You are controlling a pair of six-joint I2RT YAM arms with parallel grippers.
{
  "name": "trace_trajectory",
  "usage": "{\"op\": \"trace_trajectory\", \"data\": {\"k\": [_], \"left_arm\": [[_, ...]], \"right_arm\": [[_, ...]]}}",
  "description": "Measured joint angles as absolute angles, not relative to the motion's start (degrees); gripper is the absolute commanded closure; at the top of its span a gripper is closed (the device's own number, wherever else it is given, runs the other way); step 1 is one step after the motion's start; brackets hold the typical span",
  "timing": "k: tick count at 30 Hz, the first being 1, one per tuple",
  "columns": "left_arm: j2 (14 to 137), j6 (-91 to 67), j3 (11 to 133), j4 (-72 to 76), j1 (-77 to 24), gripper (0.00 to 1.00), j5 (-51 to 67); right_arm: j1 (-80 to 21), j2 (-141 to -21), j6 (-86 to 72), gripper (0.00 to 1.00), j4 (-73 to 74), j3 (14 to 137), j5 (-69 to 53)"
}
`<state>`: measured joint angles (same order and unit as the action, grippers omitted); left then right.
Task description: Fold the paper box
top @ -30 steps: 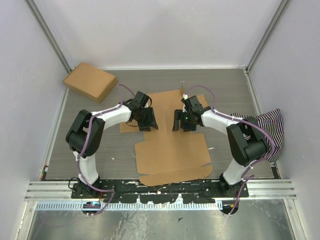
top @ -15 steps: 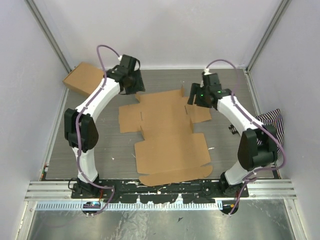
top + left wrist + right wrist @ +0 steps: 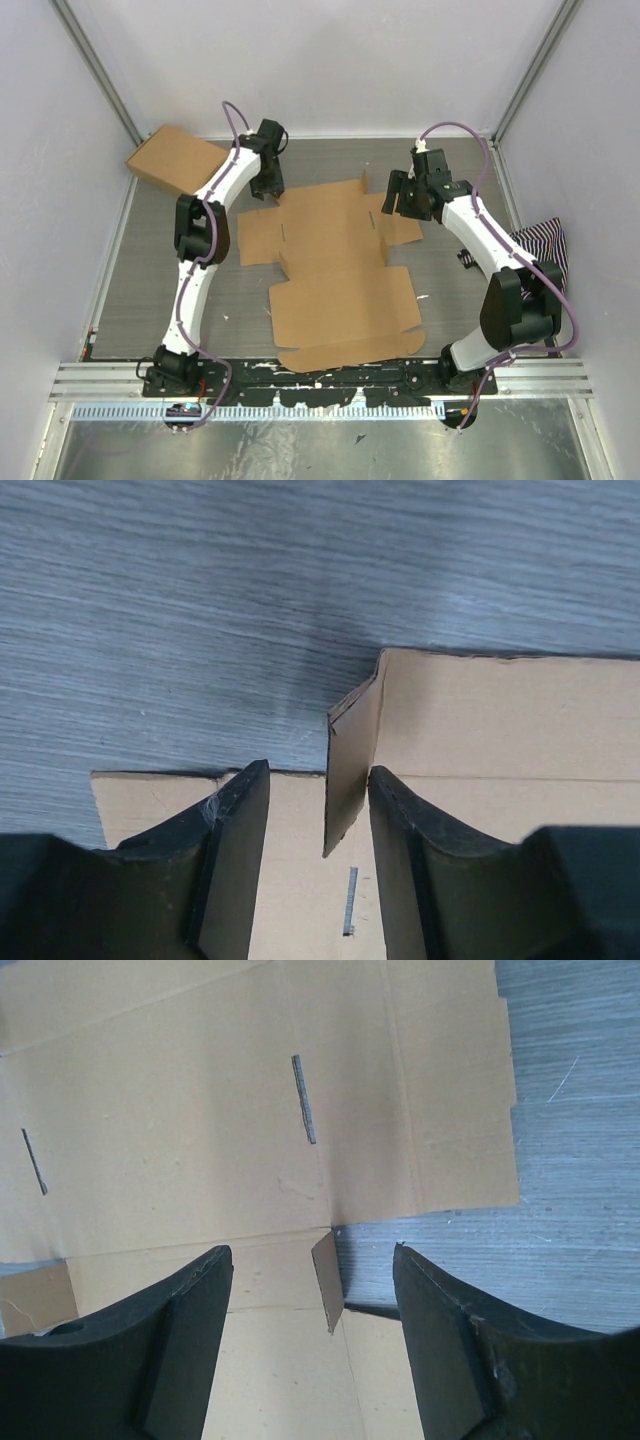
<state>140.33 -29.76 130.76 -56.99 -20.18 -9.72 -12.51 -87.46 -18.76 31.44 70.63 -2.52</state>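
One paper box [image 3: 335,270] lies flat and unfolded in the middle of the counter [image 3: 170,290]. It is a plain brown corrugated blank, cross-like in outline, with squared flaps, pressed crease lines and stepped edges. A second cardboard item, one compact closed box [image 3: 175,162], sits at the far left corner, well apart from the blank. One cloth [image 3: 545,250] with dark and white stripes lies crumpled at the right edge. The counter is grey with a fine wood-grain streak.

Two white arms with black joints and purple cables reach to the blank's far edge, one to each far corner.

The left tool [image 3: 268,185] hangs over the far left corner. Its two matte black fingers [image 3: 235,860] are parted by a moderate gap, and one short cardboard tab [image 3: 350,750] stands upright between them, close to the right-hand finger; whether they touch cannot be told. One thin slit [image 3: 350,900] shows below it.

The right tool [image 3: 400,200] is spread wide over the far right corner. One small upright tab [image 3: 327,1280] stands between its fingers [image 3: 180,1340], clear of both. Two thin dark slits [image 3: 303,1098] cut the panel beyond.
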Motion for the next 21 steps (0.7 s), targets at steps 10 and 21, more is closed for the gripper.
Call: {"op": "trace_trajectory", "data": {"k": [10, 21], "left_arm": [[141.3, -29.1, 131.5, -58.0, -20.5, 0.77, -11.0], [141.2, -27.9, 132.7, -57.5, -21.7, 1.0, -13.0]], "right_arm": [[-12.5, -87.5, -18.8, 0.3, 31.7, 70.1, -3.7], [-12.5, -87.5, -19.0, 0.3, 31.7, 70.0, -4.2]]}}
